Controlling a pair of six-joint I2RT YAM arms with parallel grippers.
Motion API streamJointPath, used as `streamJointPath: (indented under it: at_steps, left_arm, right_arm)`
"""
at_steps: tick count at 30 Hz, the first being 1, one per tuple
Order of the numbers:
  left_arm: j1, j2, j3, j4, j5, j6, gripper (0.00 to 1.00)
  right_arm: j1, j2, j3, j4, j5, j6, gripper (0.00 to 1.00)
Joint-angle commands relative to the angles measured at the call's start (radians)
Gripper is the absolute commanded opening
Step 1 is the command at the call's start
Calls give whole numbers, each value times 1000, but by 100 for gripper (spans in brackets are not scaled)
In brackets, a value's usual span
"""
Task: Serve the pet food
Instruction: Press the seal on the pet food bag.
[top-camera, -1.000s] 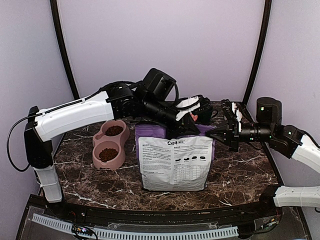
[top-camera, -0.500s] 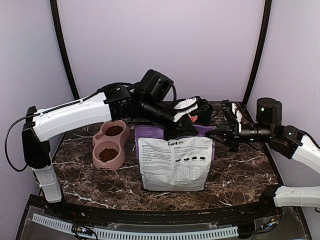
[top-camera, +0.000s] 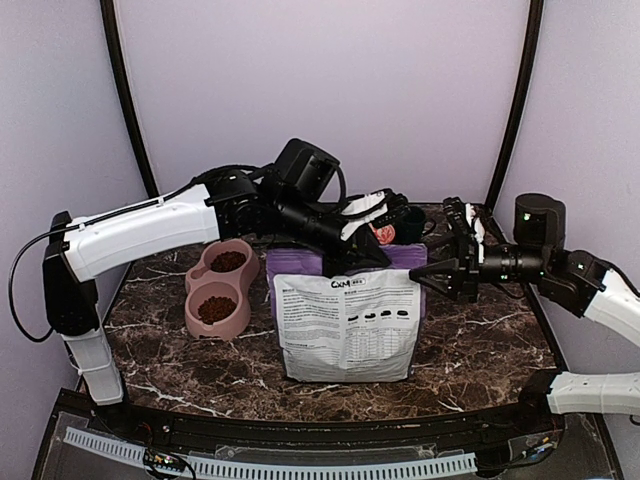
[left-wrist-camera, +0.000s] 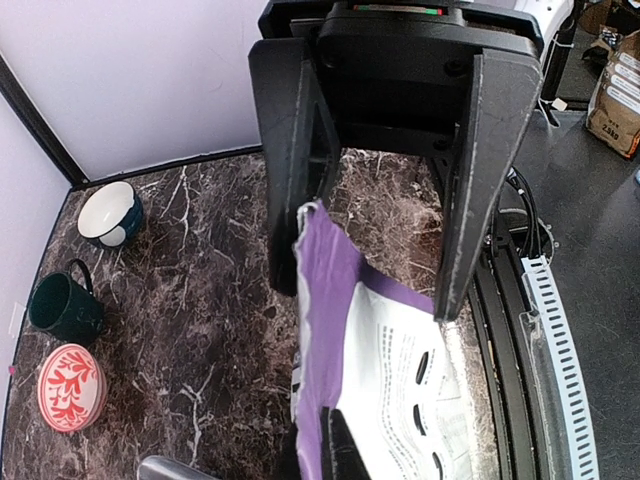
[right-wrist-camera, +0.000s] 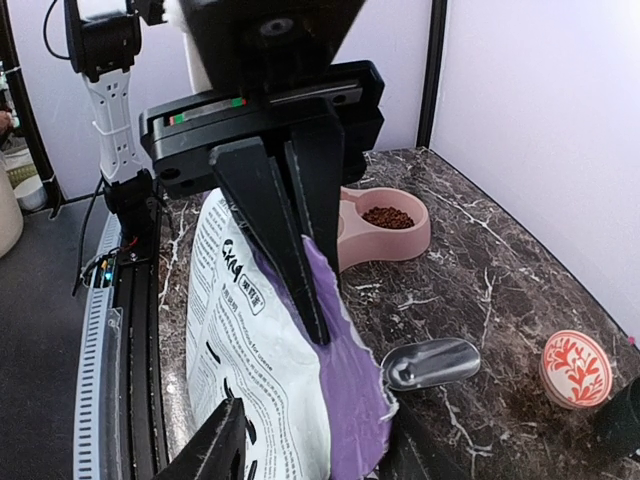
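Item, overhead view: we record the pet food (top-camera: 216, 309) as reddish-brown kibble lying in both wells of a pink double bowl (top-camera: 213, 331) on the left half of the counter (top-camera: 470, 350), just beside a standing purple-and-white bag (top-camera: 348, 330). The left tool (top-camera: 373, 262) reaches past the bowl to the bag's top edge. The right tool (top-camera: 424, 272) meets that edge from the other side. The visible kibble therefore lies to the left of both tools, with the bag between it and the right tool, and the left arm is the nearer. The bowl's long axis runs near-to-far, roughly square to the bag's top edge. Item, left wrist view: we see the right tool head-on, its fingers apart, one on each side of the bag's purple rim, gripping nothing; no kibble shows here. Item, right wrist view: we see the left tool with fingers together, clamped on the bag's top edge. One filled well shows beyond the bag, and a metal scoop (right-wrist-camera: 430, 362) lies on the counter just behind the bag, near the right tool. We judge that any further serving means carrying food leftward from bag to bowl. Whether the bag is open we cannot tell.
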Motion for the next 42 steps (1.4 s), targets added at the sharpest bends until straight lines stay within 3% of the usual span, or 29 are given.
streamJointPath:
  at_steps: [1, 13, 19, 26, 31, 35, 38, 39, 41, 42]
  left_arm:
    - [23, -38, -27, -90, -21, -13, 0]
    - [23, -36, -24, -97, 26, -14, 0]
    - [22, -39, -20, -91, 46, -13, 0]
    - [22, -40, -24, -102, 34, -5, 0]
    - [22, -60, -48, -104, 5, 2, 31]
    - [23, -77, -70, -118, -24, 15, 37]
    - [26, -80, -83, -135, -33, 22, 32]
    - [28, -80, -88, -138, -34, 23, 26]
    - [30, -84, -95, -137, -38, 20, 5]
    - [30, -86, -99, -135, -39, 18, 0]
  right_arm:
    - [0, 24, 32, 35, 0, 0, 51]
    - [2, 81, 49, 117, -13, 2, 53]
    - [0, 93, 59, 151, -48, 27, 39]
    - [0, 103, 59, 159, -61, 46, 4]
    - [0, 85, 59, 129, -75, 38, 0]
    - [0, 65, 47, 117, -78, 23, 0]
    - [0, 49, 37, 120, -75, 19, 0]
    - [0, 43, 33, 121, -75, 19, 0]
    - [0, 33, 27, 124, -73, 16, 0]
    - [0, 28, 24, 122, -71, 16, 0]
